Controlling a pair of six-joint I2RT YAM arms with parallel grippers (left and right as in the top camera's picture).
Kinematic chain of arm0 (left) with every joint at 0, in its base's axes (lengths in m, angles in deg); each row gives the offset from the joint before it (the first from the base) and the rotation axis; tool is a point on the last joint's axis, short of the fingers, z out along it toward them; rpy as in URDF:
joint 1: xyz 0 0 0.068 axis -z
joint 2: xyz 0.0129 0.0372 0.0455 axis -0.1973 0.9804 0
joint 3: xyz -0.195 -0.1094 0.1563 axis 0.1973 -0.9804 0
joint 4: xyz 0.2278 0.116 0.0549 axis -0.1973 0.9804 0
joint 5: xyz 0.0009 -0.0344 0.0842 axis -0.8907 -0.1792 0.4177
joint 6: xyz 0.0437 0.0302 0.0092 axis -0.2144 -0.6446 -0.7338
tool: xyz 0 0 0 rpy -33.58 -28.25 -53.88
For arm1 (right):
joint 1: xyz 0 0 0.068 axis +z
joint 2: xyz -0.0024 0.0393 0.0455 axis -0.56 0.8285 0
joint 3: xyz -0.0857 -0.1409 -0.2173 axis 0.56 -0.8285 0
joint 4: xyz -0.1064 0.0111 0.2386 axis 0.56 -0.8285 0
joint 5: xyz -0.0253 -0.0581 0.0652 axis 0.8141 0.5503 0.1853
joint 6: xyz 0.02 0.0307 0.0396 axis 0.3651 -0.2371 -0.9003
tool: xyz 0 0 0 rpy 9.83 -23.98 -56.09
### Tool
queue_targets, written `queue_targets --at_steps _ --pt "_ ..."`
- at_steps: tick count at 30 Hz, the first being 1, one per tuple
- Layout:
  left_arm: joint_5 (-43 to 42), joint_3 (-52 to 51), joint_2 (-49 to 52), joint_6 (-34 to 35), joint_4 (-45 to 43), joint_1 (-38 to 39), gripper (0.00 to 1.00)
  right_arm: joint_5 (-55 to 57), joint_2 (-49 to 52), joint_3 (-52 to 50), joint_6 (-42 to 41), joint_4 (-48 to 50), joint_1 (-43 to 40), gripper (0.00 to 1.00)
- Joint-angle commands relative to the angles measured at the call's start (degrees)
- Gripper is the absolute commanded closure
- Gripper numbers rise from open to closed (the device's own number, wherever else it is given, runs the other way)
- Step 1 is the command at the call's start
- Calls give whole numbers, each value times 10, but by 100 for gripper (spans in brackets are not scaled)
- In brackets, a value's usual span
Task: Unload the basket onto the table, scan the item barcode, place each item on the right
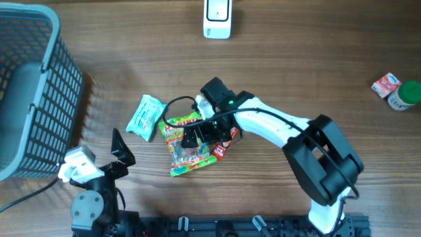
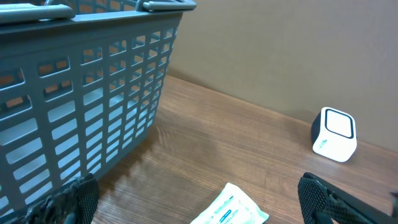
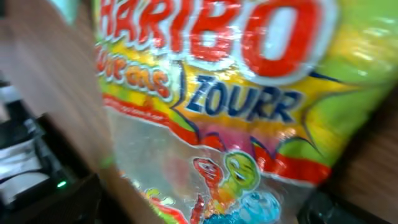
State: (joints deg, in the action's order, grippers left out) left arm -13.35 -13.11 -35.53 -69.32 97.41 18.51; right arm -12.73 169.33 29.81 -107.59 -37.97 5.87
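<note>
**Wide-open right gripper (image 1: 200, 135) over Haribo bag (image 1: 189, 158)**

Its jaws are spread right above the Haribo bag, which lies mid-tabletop, nearer the front edge. The barcode scanner (image 1: 217, 18) stands at the back edge. The left gripper (image 1: 99, 158), front-left, gapes too.

1. The overhead view was lit softly and evenly and was sharp throughout; the basket (image 1: 62, 79) threw a faint gridded shadow rightward onto the table (image 1: 316, 59).
2. The left wrist view was clear but slightly dim.
3. In the right wrist view the candy bag (image 3: 236, 93) was too close, blurred and patched with glare.
</note>
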Motion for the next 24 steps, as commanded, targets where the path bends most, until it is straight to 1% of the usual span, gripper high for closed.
queue_targets --at_steps 1,2,3,4,5,9,14,20,24 --pt "-3 -6 -5 3 -1 3 0 -9 62 -29 5 -9 18 2" --pt "-3 -6 -5 3 -1 3 0 -9 62 -29 5 -12 21 14" --pt "-3 -6 -5 3 -1 3 0 -8 62 -29 -2 -17 23 47" --pt "-3 -6 -5 3 -1 3 0 -8 62 -29 -8 -21 24 74" --pt "-3 -6 -5 3 -1 3 0 -8 62 -29 -17 -26 24 96" --pt "-3 -6 -5 3 -1 3 0 -32 62 -29 -26 -24 23 96" --pt "-3 -6 -5 3 -1 3 0 -150 61 -26 -22 -3 9 96" --pt "-3 -6 -5 3 -1 3 0 -152 42 4 -24 36 -58 96" --pt "-3 -6 -5 3 -1 3 0 -152 16 28 -22 27 -104 95"
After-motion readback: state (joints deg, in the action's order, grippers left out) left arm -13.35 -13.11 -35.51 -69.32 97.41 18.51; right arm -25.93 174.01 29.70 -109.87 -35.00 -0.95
